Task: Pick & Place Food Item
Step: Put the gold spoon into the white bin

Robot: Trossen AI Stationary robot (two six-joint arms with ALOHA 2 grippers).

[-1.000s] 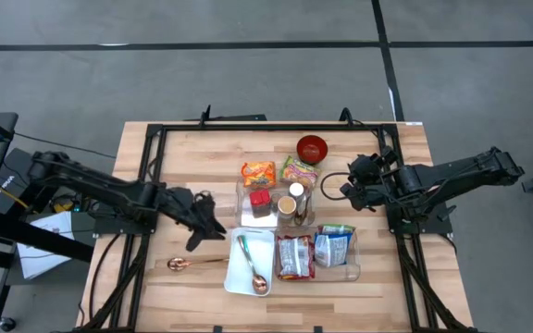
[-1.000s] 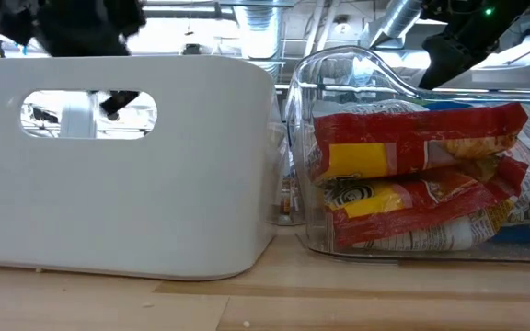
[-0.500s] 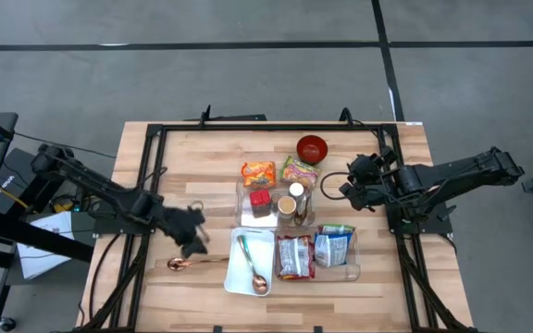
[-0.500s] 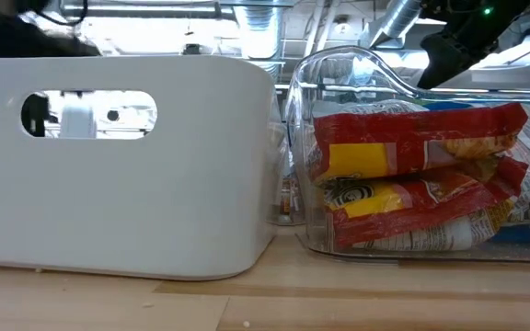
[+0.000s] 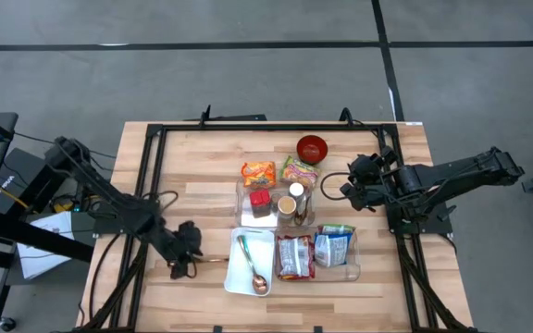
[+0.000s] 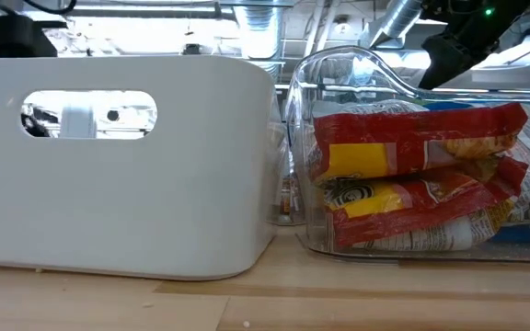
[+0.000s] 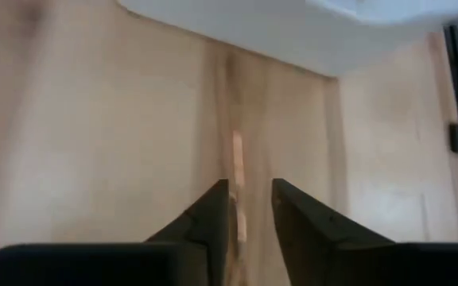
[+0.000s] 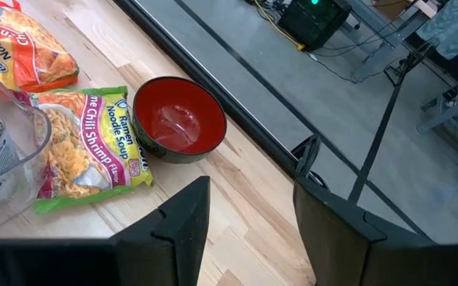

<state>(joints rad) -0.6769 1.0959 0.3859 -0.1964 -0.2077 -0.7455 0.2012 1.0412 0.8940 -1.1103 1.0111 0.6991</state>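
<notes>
Two noodle packets [image 5: 258, 172] [image 5: 299, 171] lie flat on the table next to a red bowl [image 5: 312, 148]. My left gripper [image 5: 185, 266] hangs low at the near left over a copper spoon [image 5: 213, 261] that lies flat on the wood. It is open by a narrow gap [image 7: 250, 187], and the spoon's thin handle [image 7: 238, 159] shows in that gap; whether the fingers touch it cannot be told. My right gripper [image 5: 352, 181] waits open at the far right, above the table [image 8: 245, 214], with nothing between its fingers. The red bowl [image 8: 178, 119] and one packet [image 8: 94, 143] lie ahead of it.
A white tray [image 5: 237, 280] with a second spoon [image 5: 253, 264] stands just right of my left gripper. Beside it is a clear bin [image 5: 352, 268] of snack packets [image 6: 412, 156]. A clear container [image 5: 244, 199] holds a red box and a jar. A black frame rims the table.
My left gripper has swung toward the table's near edge and a little to the left, tipping further down and sinking until it hangs over the copper spoon. My right arm has kept still.
</notes>
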